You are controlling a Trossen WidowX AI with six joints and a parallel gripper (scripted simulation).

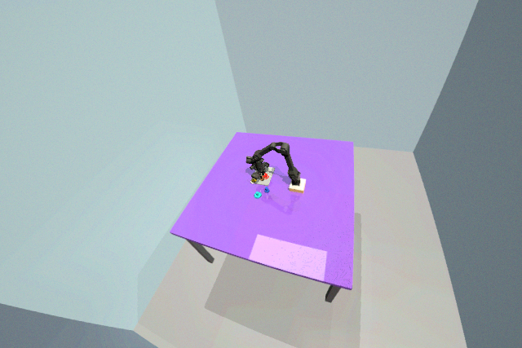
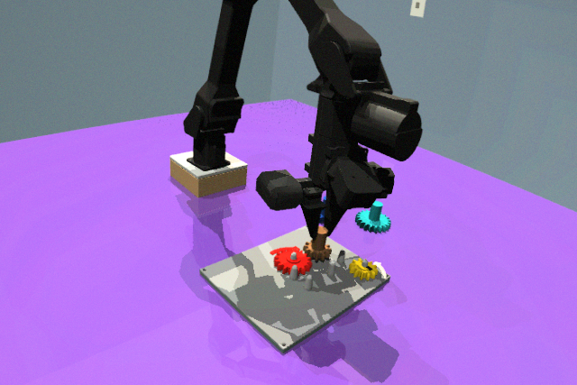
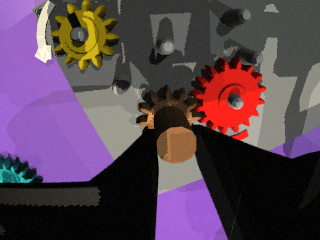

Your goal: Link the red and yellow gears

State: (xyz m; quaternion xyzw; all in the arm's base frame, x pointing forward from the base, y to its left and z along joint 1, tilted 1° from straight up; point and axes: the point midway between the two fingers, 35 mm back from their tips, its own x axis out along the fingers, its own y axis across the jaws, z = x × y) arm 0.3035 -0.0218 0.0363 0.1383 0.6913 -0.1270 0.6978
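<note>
My gripper (image 2: 321,233) (image 3: 174,135) is shut on the upright shaft of the brown gear (image 2: 317,250) (image 3: 167,100). This gear is over the grey board (image 2: 233,273) (image 3: 100,111), close beside the red gear (image 1: 265,176) (image 2: 292,261) (image 3: 225,95). It seems slightly above the board and hides what is beneath; contact with the red teeth is unclear. The yellow gear (image 2: 361,270) (image 3: 92,45) sits at the board's corner. Bare pegs show, including one peg (image 2: 331,269) (image 3: 166,46) between red and yellow. The cyan gear (image 1: 257,195) (image 2: 372,221) (image 3: 12,172) and blue gear (image 1: 267,190) (image 2: 322,215) stand off the board.
In the exterior view, a bare peg (image 2: 341,257) stands between the brown and yellow gears, and another peg (image 2: 294,272) stands just in front of the red gear. The arm's base block (image 1: 297,187) (image 2: 221,182) stands on the purple table (image 1: 307,218) (image 2: 93,232).
</note>
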